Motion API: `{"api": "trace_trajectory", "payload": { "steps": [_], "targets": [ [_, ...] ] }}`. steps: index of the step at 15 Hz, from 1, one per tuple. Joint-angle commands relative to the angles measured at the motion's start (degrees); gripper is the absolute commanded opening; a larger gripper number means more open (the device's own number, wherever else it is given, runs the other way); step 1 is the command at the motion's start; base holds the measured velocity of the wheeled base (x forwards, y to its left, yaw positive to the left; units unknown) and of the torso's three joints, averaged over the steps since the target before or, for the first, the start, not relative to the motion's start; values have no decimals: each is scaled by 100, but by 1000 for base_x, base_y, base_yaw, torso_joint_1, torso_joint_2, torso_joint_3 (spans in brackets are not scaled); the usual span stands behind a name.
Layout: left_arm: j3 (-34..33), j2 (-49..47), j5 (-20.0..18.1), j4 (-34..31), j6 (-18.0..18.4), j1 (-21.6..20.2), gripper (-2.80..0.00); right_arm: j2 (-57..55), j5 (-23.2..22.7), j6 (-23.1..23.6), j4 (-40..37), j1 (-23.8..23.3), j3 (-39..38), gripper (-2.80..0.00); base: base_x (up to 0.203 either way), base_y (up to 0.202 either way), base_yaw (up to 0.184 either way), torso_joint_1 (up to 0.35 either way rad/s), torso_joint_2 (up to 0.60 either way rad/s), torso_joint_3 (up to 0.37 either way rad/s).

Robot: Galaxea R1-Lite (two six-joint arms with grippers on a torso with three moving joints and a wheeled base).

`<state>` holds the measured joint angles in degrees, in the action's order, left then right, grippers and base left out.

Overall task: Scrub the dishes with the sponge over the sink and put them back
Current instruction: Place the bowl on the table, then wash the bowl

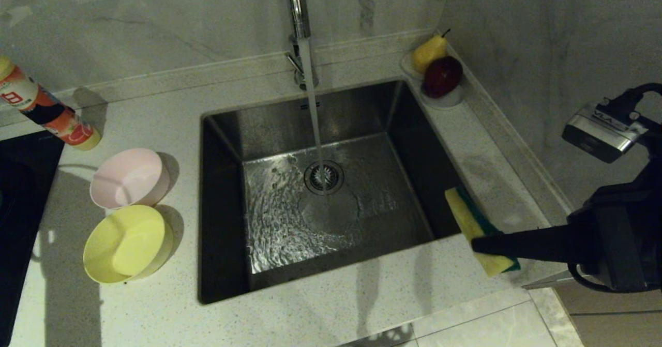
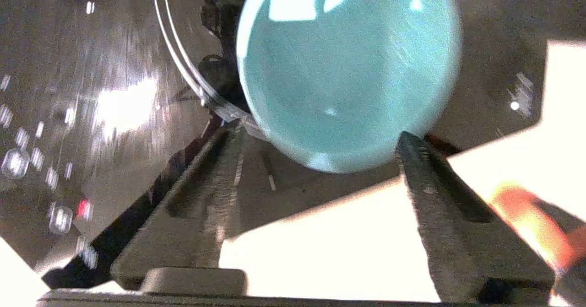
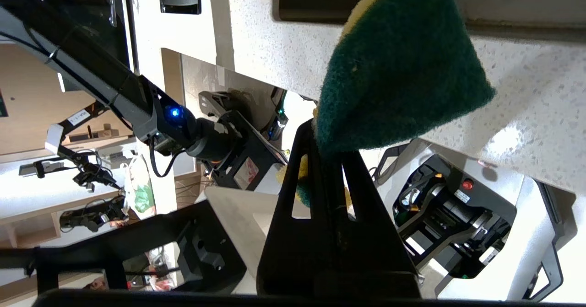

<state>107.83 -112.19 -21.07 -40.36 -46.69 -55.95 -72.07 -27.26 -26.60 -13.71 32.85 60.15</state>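
On the counter left of the sink [image 1: 222,130] stand a pale pink bowl [image 1: 129,178] and a yellow bowl [image 1: 126,243]. A light blue bowl [image 2: 348,69] shows only in the left wrist view, over a dark glossy surface. My left gripper [image 2: 318,131] is open there, with the bowl's rim just past its spread fingertips [image 2: 412,147]. It is out of the head view. My right gripper [image 1: 475,244] is shut on the sponge [image 1: 478,223] at the sink's right edge. The sponge's [image 3: 398,69] green face rises from the gripper [image 3: 327,137].
Water runs from the chrome tap [image 1: 297,5] onto the drain strainer [image 1: 324,177]. A bottle [image 1: 49,111] stands at the back left beside a black cooktop [image 1: 20,192]. A saucer [image 1: 446,100] with a pear and an apple sits at the back right corner.
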Motion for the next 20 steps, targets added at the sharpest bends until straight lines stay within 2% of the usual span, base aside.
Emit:
{"api": "trace_trajectory", "payload": {
  "steps": [1,2,4,7,10,13,16,19,20],
  "targets": [
    [-7,768,-20,-253,87,-10,0,205,1,-4,8,-7,-99,-280,0,0,0,0,0,0],
    [-12,1021,-34,-338,238,-9,-280,220,1,-3,0,-7,-100,-280,0,0,0,0,0,0],
    [-48,1552,-200,-568,711,-4,-280,190,1,14,9,-7,-117,-280,0,0,0,0,0,0],
    [-82,2241,-851,-1136,1743,48,-280,123,16,-9,-23,-7,-109,-280,0,0,0,0,0,0],
    [-209,2613,-970,-1706,2534,912,-280,229,45,-30,-35,-22,-32,-280,0,0,0,0,0,0],
    [-634,2622,-834,-1788,2715,1808,-280,246,28,-39,-26,-96,-48,-280,0,0,0,0,0,0],
    [-1475,2514,-263,-1625,2764,2602,-280,289,44,-47,-17,-138,-125,-280,0,0,0,0,0,0],
    [-2081,2164,-15,-695,2704,2924,-280,288,36,-29,2,-275,-326,-280,0,0,0,0,0,0],
    [-2084,1977,77,-575,2693,2945,0,253,36,-20,9,-307,-347,-280,0,0,0,0,0,0]
  ]
}}
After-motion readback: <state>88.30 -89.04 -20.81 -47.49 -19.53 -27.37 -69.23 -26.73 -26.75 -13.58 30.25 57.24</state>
